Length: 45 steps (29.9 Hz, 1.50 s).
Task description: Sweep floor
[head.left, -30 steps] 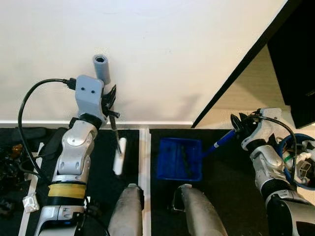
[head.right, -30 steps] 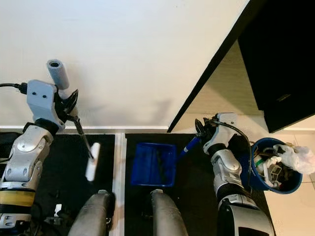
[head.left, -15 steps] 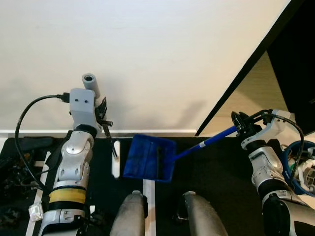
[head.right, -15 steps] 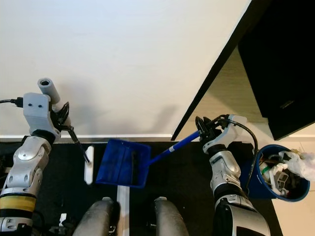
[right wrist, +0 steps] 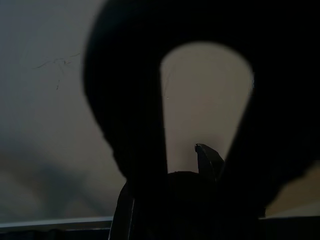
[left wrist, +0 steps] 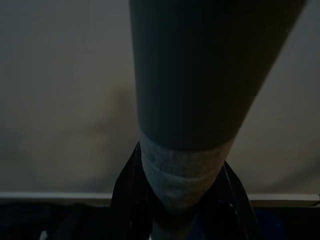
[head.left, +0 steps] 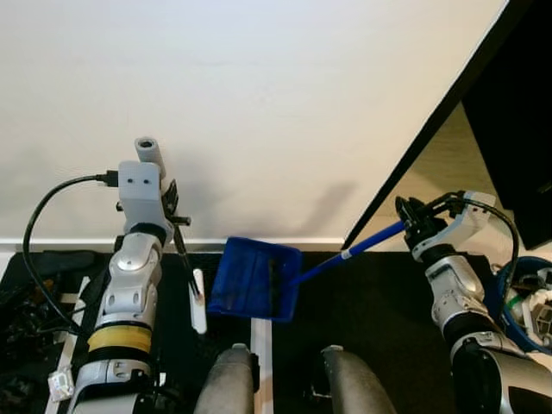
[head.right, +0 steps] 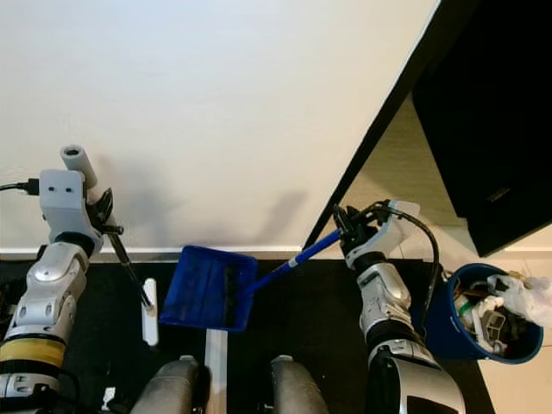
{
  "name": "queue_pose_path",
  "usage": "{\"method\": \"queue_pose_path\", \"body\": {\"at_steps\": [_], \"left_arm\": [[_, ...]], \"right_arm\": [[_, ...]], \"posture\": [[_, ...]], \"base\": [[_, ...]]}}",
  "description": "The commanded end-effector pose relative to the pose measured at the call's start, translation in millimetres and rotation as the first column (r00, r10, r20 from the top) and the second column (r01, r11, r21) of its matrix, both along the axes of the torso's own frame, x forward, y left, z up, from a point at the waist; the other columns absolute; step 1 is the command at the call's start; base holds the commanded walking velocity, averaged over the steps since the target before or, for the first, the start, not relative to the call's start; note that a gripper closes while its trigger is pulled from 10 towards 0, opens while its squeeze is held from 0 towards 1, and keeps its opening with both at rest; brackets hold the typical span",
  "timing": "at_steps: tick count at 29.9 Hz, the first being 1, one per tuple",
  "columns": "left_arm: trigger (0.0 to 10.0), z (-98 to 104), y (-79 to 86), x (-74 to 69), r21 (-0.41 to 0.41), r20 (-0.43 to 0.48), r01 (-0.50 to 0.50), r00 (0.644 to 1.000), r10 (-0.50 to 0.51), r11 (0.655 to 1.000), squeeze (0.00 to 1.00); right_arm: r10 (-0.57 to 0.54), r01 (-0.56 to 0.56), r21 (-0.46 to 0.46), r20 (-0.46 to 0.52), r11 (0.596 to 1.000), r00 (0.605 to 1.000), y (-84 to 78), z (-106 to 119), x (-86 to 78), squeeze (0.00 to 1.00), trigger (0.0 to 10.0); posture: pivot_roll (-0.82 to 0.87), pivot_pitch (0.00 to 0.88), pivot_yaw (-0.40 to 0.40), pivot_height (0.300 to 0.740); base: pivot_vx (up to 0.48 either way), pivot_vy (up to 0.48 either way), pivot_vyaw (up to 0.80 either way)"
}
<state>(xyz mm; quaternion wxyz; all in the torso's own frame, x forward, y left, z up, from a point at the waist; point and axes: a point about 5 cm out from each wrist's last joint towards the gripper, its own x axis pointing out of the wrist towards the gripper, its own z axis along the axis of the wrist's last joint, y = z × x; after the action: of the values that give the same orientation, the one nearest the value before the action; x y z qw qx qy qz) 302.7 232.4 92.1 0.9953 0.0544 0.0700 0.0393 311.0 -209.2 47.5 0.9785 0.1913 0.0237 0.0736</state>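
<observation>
Swung slightly leftward since earlier: blue plastic dustpan (head.left: 256, 279), over black floor by white skirting, handle pinched by right gripper (head.left: 407, 223). Left gripper (head.left: 175, 226) clamped on grey-handled white broom (head.left: 197, 300).

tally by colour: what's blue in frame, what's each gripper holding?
Blue: 2 — dustpan in right gripper, bin
White/grey: 1 — brush in left gripper
Total: 3
</observation>
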Motion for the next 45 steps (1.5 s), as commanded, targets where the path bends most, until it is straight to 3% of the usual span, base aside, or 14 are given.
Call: {"method": "queue_pose_path", "body": {"at_steps": [1,11,29,45], "left_arm": [[10.0,-3,-8.9,1.2,-0.016,0.001,0.012,1.000,-0.012,1.000,0.00],[10.0,-4,-20.3,5.4,-0.012,-0.007,0.041,0.999,-0.041,0.999,0.00],[10.0,11,-28.0,12.3,-0.009,0.027,0.073,0.997,-0.072,0.997,0.00],[10.0,11,-34.8,12.2,-0.007,0.014,0.118,0.993,-0.118,0.993,0.00]], "right_arm": [[-0.007,0.007,0.005,-0.008,1.000,1.000,-0.2,-2,-1.9,0.00,10.0],[0.022,-0.025,-0.091,-0.034,0.996,0.999,9.8,-8,-5.0,0.00,10.0],[0.034,-0.040,-0.119,-0.048,0.992,0.998,11.2,-9,-5.7,0.00,10.0],[0.034,-0.039,-0.112,-0.052,0.993,0.998,11.8,-14,-10.5,0.00,10.0]], "posture": [[0.13,0.016,-0.082,0.740],[0.13,0.017,-0.070,0.740],[0.13,0.020,-0.063,0.740],[0.13,0.008,-0.049,0.740]], "base": [[0.000,0.000,0.00],[0.000,0.000,0.00],[0.000,0.000,0.80],[0.000,0.000,0.80]]}}
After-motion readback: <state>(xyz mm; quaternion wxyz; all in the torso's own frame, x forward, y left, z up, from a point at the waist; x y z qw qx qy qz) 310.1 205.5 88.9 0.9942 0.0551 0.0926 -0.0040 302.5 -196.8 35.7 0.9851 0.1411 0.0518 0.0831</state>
